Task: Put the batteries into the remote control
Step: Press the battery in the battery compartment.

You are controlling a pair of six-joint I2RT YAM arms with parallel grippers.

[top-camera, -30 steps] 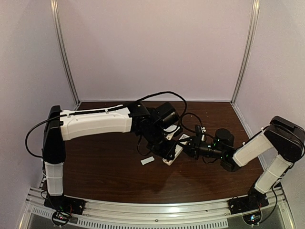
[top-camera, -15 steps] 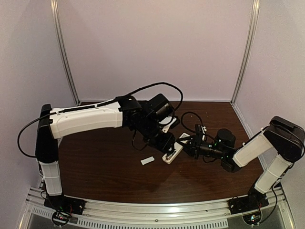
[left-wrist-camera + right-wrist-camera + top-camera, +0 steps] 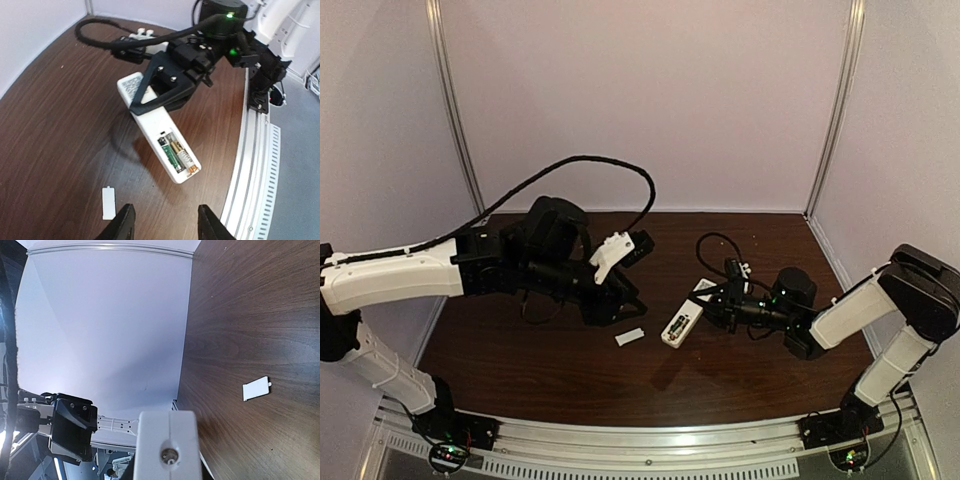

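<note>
The white remote control (image 3: 681, 325) hangs well above the table, back side up, with my right gripper (image 3: 717, 304) shut on its far end. In the left wrist view the remote control (image 3: 150, 120) shows an open compartment. The batteries (image 3: 176, 154) lie in it side by side, one green and one gold. My left gripper (image 3: 165, 226) is open and empty. It is drawn back, well short of the remote's near end. The right wrist view is filled at the bottom by the remote's end face (image 3: 167, 442).
A small flat white cover piece (image 3: 630, 337) lies on the brown table (image 3: 550, 360) to the left of the remote, also seen as cover piece (image 3: 108, 202) and cover piece (image 3: 256, 388). An aluminium rail (image 3: 260, 150) runs along the near edge. A black cable (image 3: 620, 168) loops above the left arm.
My left arm has pulled back to the left, away from the remote, and its gripper has opened. The right gripper has kept the remote in place.
</note>
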